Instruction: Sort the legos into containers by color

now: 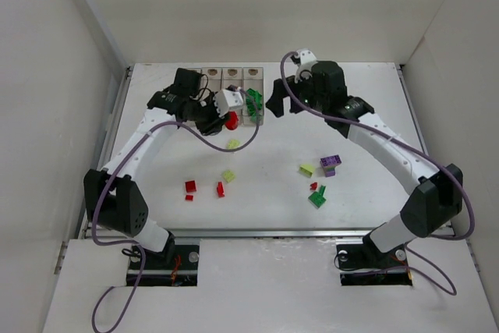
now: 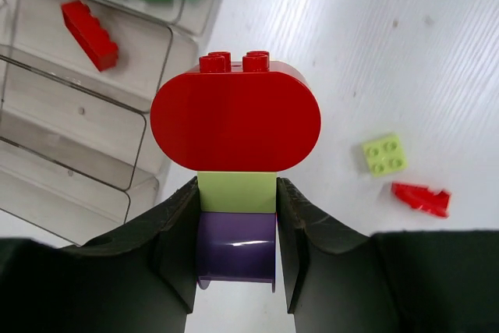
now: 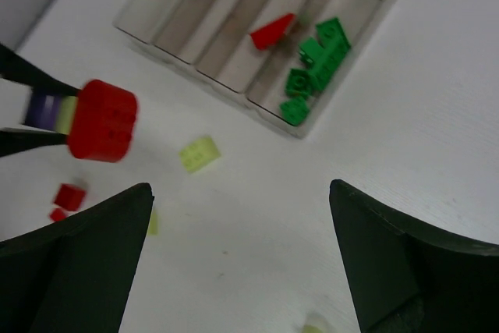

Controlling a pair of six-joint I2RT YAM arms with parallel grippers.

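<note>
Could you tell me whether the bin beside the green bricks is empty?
Not empty: one red brick lies inside that bin, next to the green bricks.

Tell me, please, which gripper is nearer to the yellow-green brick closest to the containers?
Left. The left gripper, shut on a red-topped stack, hangs just beyond that brick; the open right gripper sits farther off to its right.

Top camera: high behind both bases (image 1: 160, 259), facing down on the whole desk (image 1: 265, 212). Left wrist camera: very close, along its end effector (image 2: 238, 186). Right wrist camera: higher, facing down. All share the bins (image 1: 212, 76) and stack (image 1: 231, 121).
</note>
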